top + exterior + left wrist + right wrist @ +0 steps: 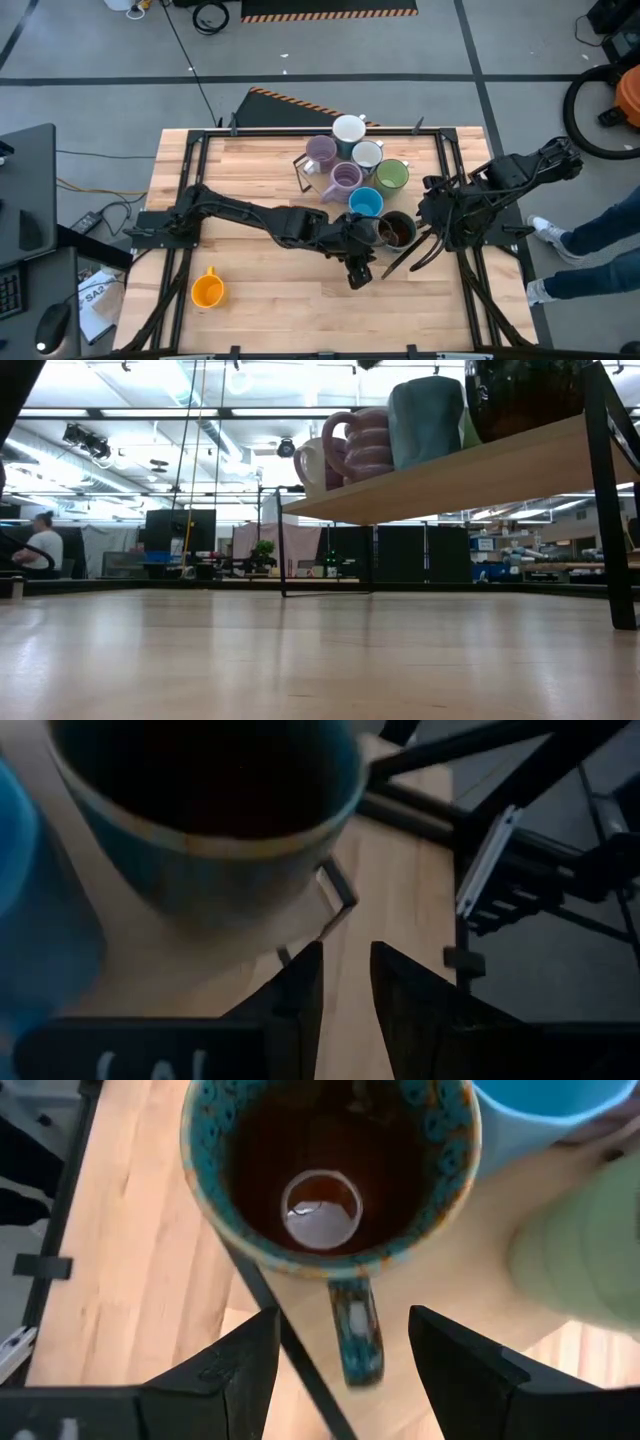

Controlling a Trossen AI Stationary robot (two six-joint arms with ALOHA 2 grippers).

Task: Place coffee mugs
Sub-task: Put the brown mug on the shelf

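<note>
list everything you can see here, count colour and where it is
dark brown mug: 1, dark with teal-speckled rim, on the raised shelf, near end of the cluster
blue mug: 1, blue, beside the dark one
green mug: 1, green, on the shelf
lavender mugs: 2, lavender, on the shelf
white mugs: 2, white, far end of the shelf
orange mug: 1, orange, alone on the table, near left
shelf: 1, pale wood on black legs, mid table
table: 1, light wood
person: 1, jeans and white shoes, right of the table
left pincer: dark, by the dark brown mug, narrowly open
right pincer: dark, open, astride that mug's handle
</note>
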